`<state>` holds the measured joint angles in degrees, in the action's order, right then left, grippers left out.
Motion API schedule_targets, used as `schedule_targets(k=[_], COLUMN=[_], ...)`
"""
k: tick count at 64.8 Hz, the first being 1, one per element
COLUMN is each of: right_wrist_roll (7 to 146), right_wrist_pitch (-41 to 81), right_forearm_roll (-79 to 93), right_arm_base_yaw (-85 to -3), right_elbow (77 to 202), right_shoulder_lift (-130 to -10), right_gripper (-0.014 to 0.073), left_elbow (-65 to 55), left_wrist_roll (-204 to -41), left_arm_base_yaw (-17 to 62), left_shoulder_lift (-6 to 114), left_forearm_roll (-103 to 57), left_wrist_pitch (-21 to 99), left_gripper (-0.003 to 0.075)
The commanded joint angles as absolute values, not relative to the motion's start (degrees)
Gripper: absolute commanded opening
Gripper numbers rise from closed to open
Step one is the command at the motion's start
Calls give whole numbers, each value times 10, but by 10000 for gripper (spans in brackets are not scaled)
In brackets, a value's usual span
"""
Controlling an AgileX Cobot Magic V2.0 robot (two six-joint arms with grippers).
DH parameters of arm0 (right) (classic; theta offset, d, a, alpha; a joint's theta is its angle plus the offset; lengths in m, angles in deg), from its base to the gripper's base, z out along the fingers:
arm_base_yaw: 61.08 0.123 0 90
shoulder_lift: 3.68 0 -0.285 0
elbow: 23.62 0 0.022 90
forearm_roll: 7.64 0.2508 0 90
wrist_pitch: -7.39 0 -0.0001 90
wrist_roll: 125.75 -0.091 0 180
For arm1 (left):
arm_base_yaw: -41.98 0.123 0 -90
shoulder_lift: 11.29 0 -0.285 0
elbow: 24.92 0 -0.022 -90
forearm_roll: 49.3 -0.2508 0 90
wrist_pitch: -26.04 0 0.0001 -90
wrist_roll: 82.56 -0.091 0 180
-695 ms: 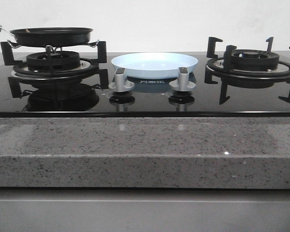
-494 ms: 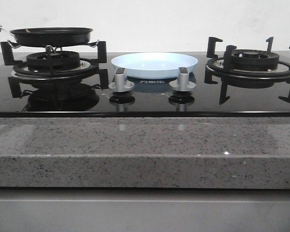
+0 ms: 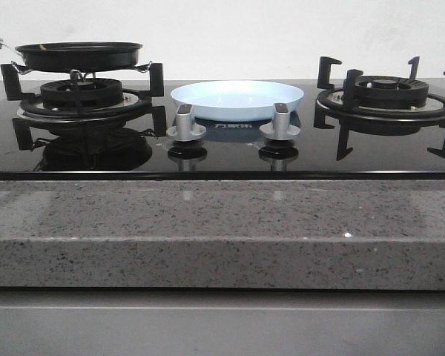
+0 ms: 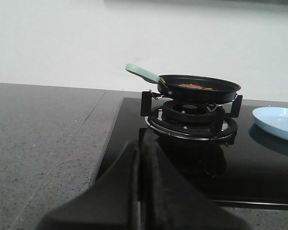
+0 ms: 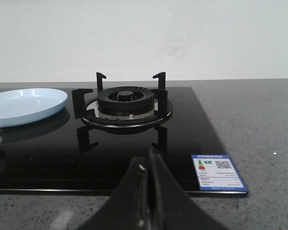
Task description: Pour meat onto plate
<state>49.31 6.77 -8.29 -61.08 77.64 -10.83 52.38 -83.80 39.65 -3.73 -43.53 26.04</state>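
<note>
Meat (image 4: 195,86) visible from left wrist only.

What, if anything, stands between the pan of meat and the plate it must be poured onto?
Nothing visible does. The pan holding the meat sits on the left burner, and the plate lies beside it on bare black glass. The two knobs stand in front of the plate, not between.

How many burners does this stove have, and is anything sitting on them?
2. The left burner carries the black frying pan with the meat in it. The right burner is bare. The plate sits between them, behind two knobs.
</note>
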Motion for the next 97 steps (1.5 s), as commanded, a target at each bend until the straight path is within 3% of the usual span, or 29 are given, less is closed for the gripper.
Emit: schedule_targets(k=[1,40,54,71,87,97], right_wrist_roll=[497,497,497,497,497,497], right_wrist_pitch=[20,19,25,168,321,385], right_forearm_roll=[-89,-90,-80,-80,-76,-76], right_arm_base_yaw=[-613,-613,-613,-612,-612,-612], right_elbow=[779,780,806,960,1148,1216], right_shoulder_lift=[-99,-99,-99,-132,-285,-384], right_gripper=[-69,-69,-69,-69,-69,-69], left_elbow=[528,526,448,281,130,96], left_wrist_roll=[-834,-834,-834,-834,-839,-839], left_arm_base_yaw=[398,398,398,398,398,398], left_shoulder_lift=[-46,-46,-45,13,162,227], left_forearm_roll=[-435,-431,-400,-408,-423,-432], left_wrist_pitch=[215,200,256,393,534,548], left_gripper=[-20,-20,-20,-20,-20,-20])
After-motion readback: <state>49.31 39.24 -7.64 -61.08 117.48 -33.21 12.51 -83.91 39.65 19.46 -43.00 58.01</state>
